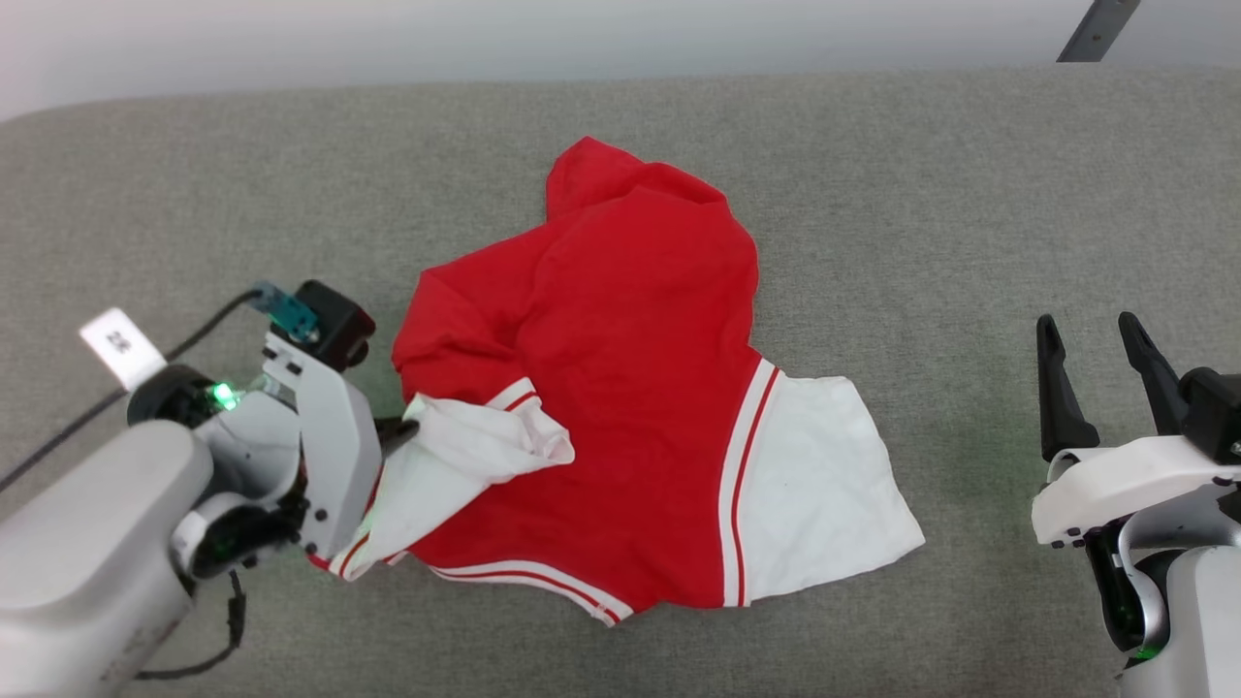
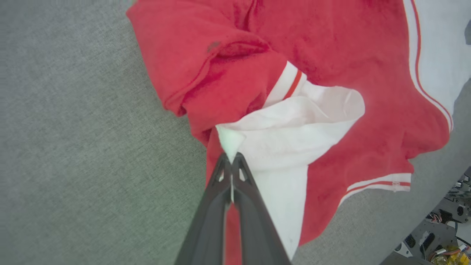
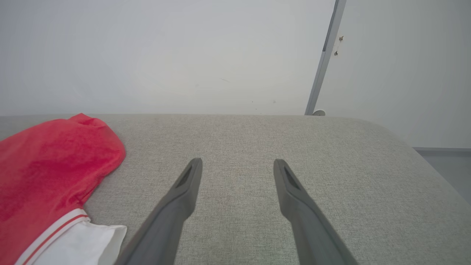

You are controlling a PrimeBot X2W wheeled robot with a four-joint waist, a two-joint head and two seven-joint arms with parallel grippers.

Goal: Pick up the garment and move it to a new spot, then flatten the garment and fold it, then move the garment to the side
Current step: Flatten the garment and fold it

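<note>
The garment (image 1: 620,359) lies crumpled in the middle of the grey padded table, a red jersey with white sleeves edged in red stripes. Its lettering is hidden. My left gripper (image 1: 405,431) is at the garment's left side, shut on a white sleeve fold. In the left wrist view the gripper (image 2: 232,158) pinches a corner of that white sleeve on the garment (image 2: 331,66), jaws pressed together. My right gripper (image 1: 1096,339) stands open at the right of the table, well clear of the cloth. In the right wrist view the gripper (image 3: 237,163) is open over bare padding, the garment (image 3: 48,165) to its left.
The grey padded table (image 1: 970,194) runs wide on both sides of the garment. A pale wall (image 3: 184,55) stands behind its far edge, with a grey metal post (image 3: 323,62) at the back right. A black cable (image 1: 97,397) trails from my left arm.
</note>
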